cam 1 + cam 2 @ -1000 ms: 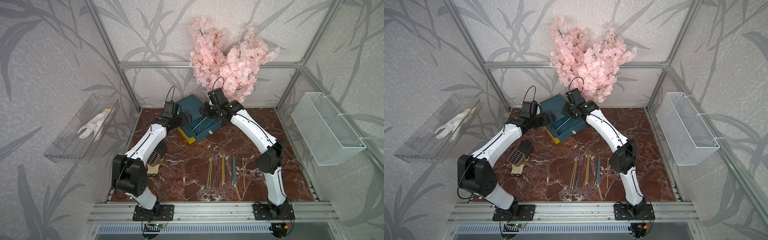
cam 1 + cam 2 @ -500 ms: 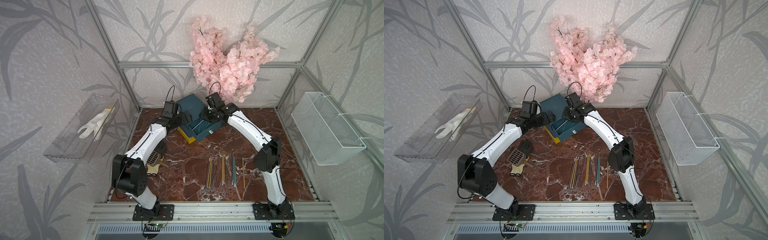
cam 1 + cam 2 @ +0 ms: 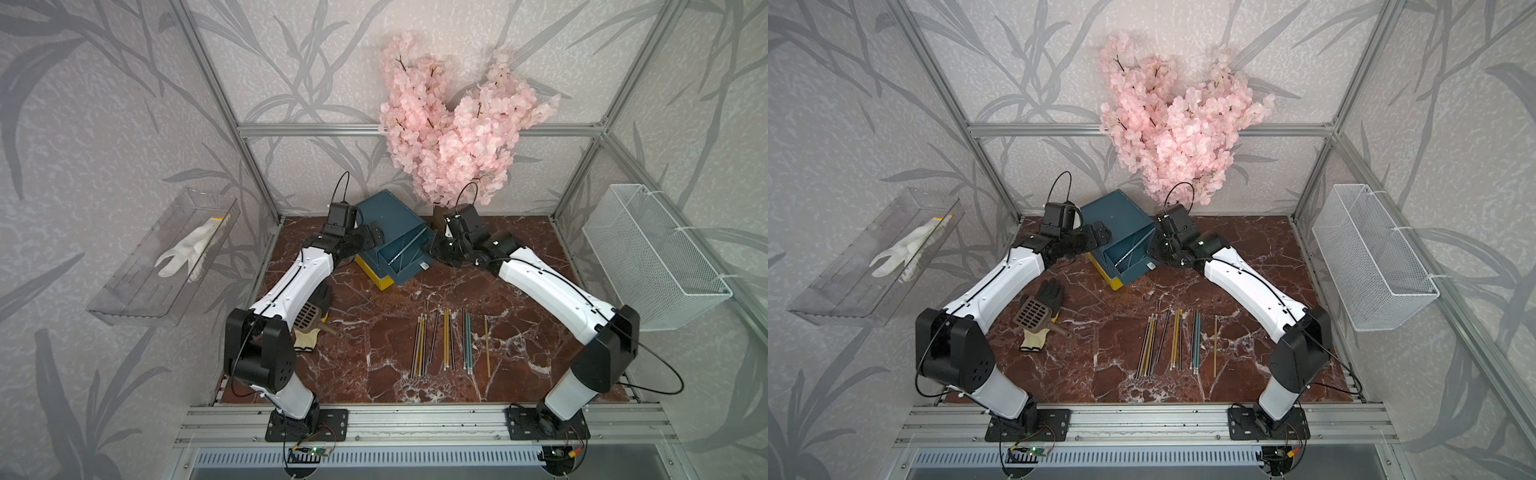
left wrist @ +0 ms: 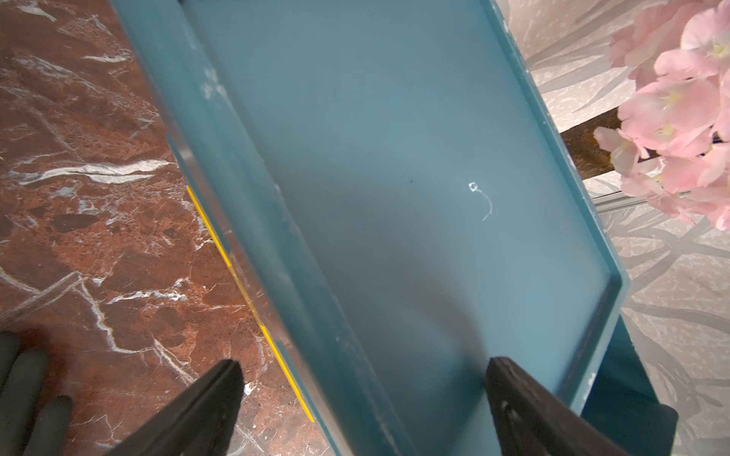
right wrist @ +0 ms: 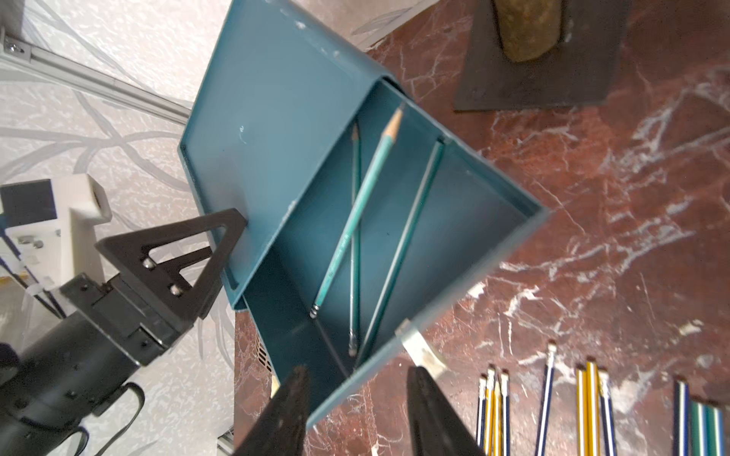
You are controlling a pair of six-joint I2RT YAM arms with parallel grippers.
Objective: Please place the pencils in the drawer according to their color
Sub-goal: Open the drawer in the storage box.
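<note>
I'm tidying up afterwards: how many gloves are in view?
2. A white glove lies in the clear wall tray; a black glove with a cream cuff lies on the table under the scoop. More may be hidden.

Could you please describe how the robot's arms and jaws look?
The left arm and right arm have glossy white shells, bulky black joints and thin looping black cables. The left gripper and right gripper have matt black, tapering jaws.
</note>
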